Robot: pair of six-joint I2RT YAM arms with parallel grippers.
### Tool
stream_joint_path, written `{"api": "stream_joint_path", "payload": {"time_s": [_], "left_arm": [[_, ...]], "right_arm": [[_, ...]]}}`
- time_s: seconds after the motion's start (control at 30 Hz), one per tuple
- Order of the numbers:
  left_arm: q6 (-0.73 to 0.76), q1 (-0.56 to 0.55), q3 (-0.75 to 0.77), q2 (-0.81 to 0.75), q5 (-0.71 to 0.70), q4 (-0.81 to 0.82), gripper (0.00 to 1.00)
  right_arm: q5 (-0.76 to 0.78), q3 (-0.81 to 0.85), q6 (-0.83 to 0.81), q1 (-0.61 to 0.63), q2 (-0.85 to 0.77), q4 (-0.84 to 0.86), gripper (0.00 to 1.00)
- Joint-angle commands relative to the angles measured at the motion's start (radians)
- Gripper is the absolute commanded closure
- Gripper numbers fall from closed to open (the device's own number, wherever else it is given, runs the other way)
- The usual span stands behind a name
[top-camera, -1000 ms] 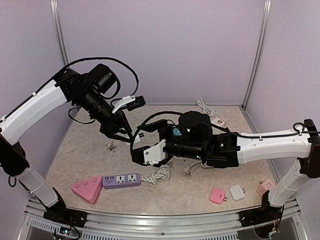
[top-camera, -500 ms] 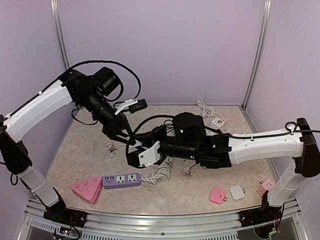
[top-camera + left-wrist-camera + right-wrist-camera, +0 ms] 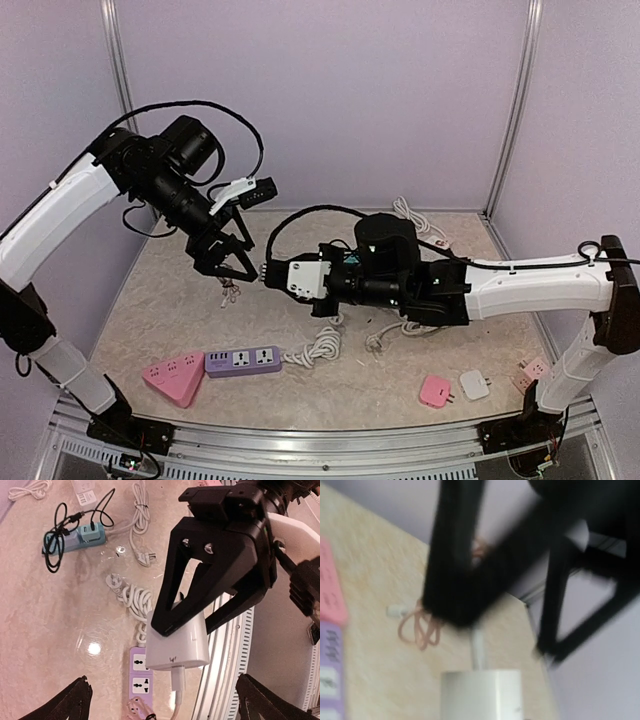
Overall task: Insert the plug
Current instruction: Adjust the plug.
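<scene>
The plug is a white block with a short white lead coming out of one end. My right gripper is shut on it and holds it above the table. In the left wrist view, black fingers clamp the plug from both sides. My left gripper hangs just left of the plug, open and apart from it, and its own tips show in the bottom corners of the left wrist view. In the right wrist view the plug fills the bottom edge. The purple power strip lies flat on the table below.
A pink triangular strip lies left of the purple one. A coiled white cable sits beside it. Small pink and white adapters lie front right. A thin pink cord lies under the left gripper.
The right gripper has shut on the plug and turned it. The left gripper has opened, let go, and drawn back to the left and upward.
</scene>
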Motion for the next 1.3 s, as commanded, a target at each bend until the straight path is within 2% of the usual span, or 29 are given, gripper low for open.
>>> {"api": "stream_joint_path", "payload": {"time_s": [0.0, 0.13, 0.33, 0.47, 0.57, 0.67, 1.1, 1.2, 1.27], "left_arm": [[0.087, 0.015, 0.102, -0.117, -0.091, -0.029, 0.01], [0.13, 0.005, 0.074, -0.185, -0.153, -0.039, 0.02], [0.299, -0.089, 0.015, -0.309, -0.21, -0.088, 0.09], [0.305, -0.199, -0.019, -0.35, -0.333, -0.067, 0.09], [0.286, -0.314, -0.043, -0.348, -0.419, 0.002, 0.08], [0.269, -0.384, -0.04, -0.316, -0.444, 0.074, 0.1], [0.232, -0.416, -0.108, -0.229, -0.469, 0.23, 0.53], [0.236, -0.416, -0.105, -0.226, -0.455, 0.23, 0.65], [0.235, -0.416, -0.113, -0.23, -0.443, 0.226, 0.77]], "right_arm": [[-0.154, -0.041, 0.321, -0.025, -0.081, 0.065, 1.0], [-0.254, -0.146, 0.458, -0.031, -0.107, 0.302, 1.0], [-0.349, -0.148, 0.613, -0.029, -0.081, 0.446, 1.0], [-0.325, -0.144, 0.583, 0.0, -0.071, 0.45, 1.0], [-0.322, -0.18, 0.578, 0.016, -0.073, 0.535, 1.0], [-0.309, -0.21, 0.564, 0.031, -0.079, 0.567, 1.0], [-0.282, -0.24, 0.494, 0.035, -0.111, 0.568, 1.0], [-0.28, -0.236, 0.484, 0.036, -0.108, 0.561, 1.0], [-0.284, -0.229, 0.486, 0.036, -0.105, 0.559, 1.0]]}}
